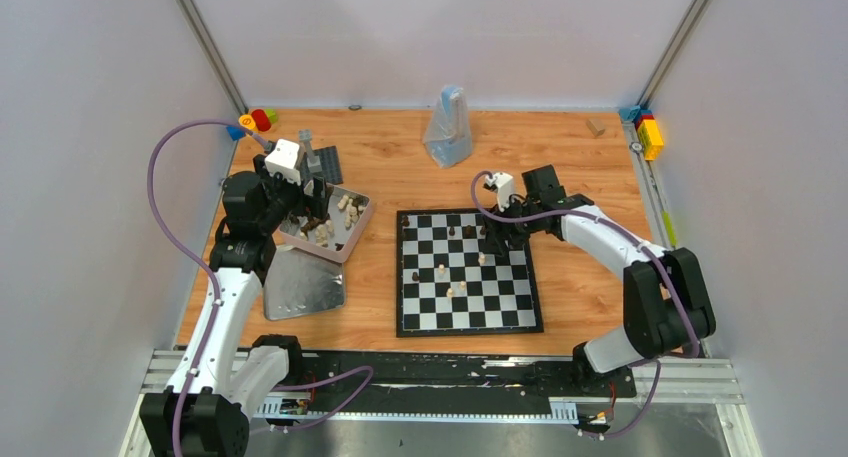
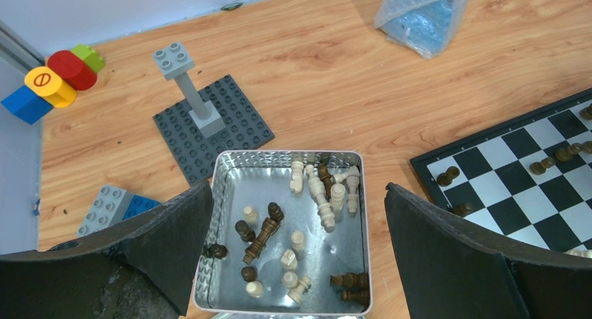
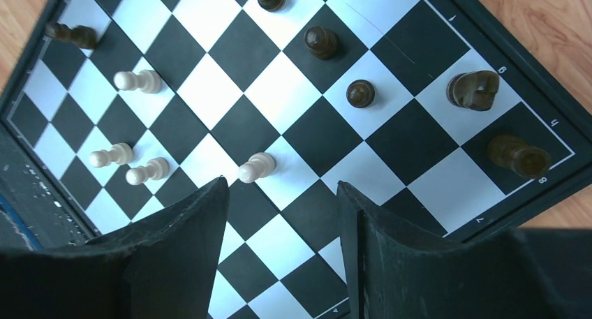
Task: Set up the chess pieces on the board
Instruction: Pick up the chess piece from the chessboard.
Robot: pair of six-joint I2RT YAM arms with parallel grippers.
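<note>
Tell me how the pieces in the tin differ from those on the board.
Tin pieces lie jumbled, many toppled and touching; board pieces stand apart on separate squares. Tin pieces are more numerous than board pieces. Both mix dark and cream.

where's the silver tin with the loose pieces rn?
Top view: the tin sits on the table's left side, left of the board and just behind the flat silver lid, directly under the open left gripper.
</note>
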